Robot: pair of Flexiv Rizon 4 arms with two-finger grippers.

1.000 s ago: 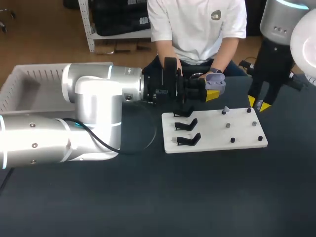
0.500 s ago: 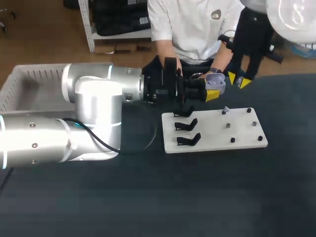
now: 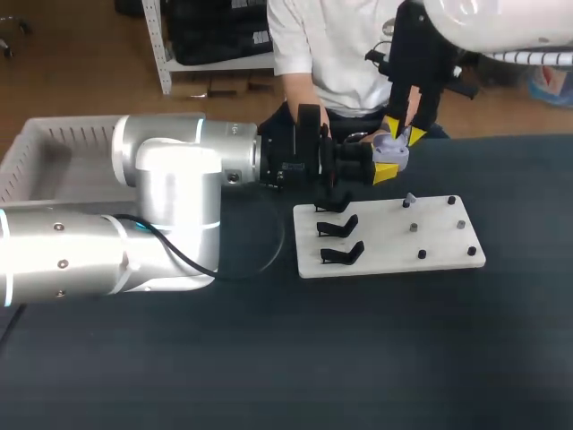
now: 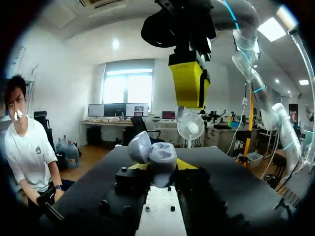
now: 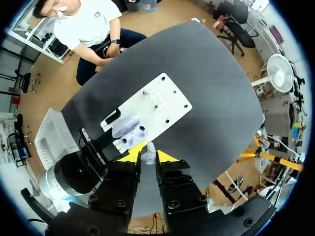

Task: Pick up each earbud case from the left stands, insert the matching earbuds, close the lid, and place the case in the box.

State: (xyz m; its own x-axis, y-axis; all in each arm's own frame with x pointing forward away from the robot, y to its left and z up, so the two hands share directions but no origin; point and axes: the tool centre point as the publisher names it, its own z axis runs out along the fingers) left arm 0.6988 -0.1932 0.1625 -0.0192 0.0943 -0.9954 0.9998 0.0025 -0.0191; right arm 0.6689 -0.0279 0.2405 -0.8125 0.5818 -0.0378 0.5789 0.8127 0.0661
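Note:
My left gripper is shut on an open lavender earbud case, held sideways above the back edge of the white board. The left wrist view shows the case with its lid up between my yellow tips. My right gripper hangs right above the case, pointing down. It is shut on a small pale earbud, with the open case just below. Three black stands on the board's left side are empty. Another earbud sits on a peg at the board's back.
A white slatted bin stands at the far left of the table. Several small dark pegs dot the right half of the board. Dark table surface lies in front of the board.
My right arm has swung from the board's right end to the left and now hangs over the case. The left arm and the case have not moved.

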